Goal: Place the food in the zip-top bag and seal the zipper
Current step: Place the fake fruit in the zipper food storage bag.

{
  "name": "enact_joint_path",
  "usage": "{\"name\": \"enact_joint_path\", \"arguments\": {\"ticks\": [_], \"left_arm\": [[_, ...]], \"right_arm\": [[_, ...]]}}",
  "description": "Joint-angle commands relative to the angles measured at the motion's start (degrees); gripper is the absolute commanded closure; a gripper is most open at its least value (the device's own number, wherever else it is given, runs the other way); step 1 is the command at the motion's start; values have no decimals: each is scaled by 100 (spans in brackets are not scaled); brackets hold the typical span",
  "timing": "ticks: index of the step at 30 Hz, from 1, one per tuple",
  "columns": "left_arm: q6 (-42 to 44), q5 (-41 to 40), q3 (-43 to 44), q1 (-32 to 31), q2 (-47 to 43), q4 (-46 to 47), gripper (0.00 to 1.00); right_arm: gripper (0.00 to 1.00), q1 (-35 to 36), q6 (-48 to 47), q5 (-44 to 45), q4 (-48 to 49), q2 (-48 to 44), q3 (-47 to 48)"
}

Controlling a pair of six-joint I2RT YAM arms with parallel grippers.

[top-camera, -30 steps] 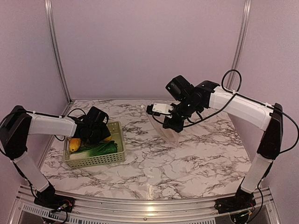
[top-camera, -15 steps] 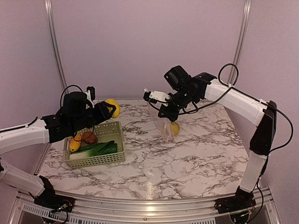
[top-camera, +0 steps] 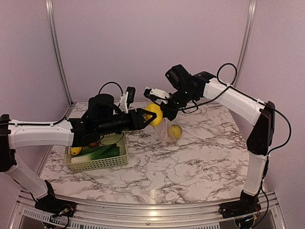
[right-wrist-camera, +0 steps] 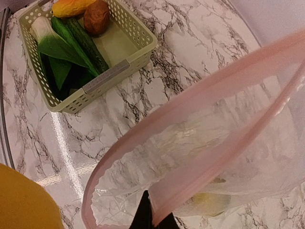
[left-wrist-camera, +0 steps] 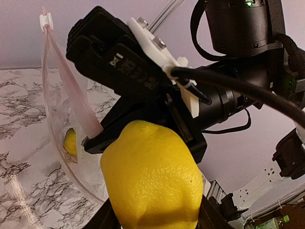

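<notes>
My left gripper [top-camera: 150,116] is shut on a yellow lemon [top-camera: 154,114] and holds it in the air right at the bag's mouth. The lemon fills the lower middle of the left wrist view [left-wrist-camera: 152,176]. My right gripper [top-camera: 167,112] is shut on the rim of the clear zip-top bag [top-camera: 166,132] and holds it up, hanging. The pink zipper [right-wrist-camera: 190,109] gapes open. A second lemon [top-camera: 176,130] lies inside the bag, and shows in the right wrist view [right-wrist-camera: 209,202]. The cucumber [right-wrist-camera: 86,43], leek [right-wrist-camera: 47,40], brown potato [right-wrist-camera: 96,17] and orange piece [right-wrist-camera: 71,7] lie in the basket.
The pale green lattice basket [top-camera: 120,160] stands at the left of the marble table, under my left arm. The right arm's black wrist [left-wrist-camera: 138,81] is close behind the lemon. Purple walls close in the back and sides.
My left gripper carried the lemon from above the basket rightward to the bag's mouth. My right gripper lifted the bag a little higher; a lemon now rests inside it.
</notes>
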Motion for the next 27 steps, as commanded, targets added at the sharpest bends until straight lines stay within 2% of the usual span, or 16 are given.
{"name": "enact_joint_path", "arguments": {"ticks": [1,10,18,27], "left_arm": [[-56,33,329,-95,448,271,82],[-215,-618,308,-92,919,197,89],[-765,-1255,64,78,1043,52,93],[-660,-1253,804,217,1549,-405,91]], "right_arm": [[100,-71,192,-360,-96,-30,250],[100,-144,208,-348,-89,-229,117],[100,-153,101,-313,-115,-329,-61],[100,80,-146,-612,-384,-402,-199]]}}
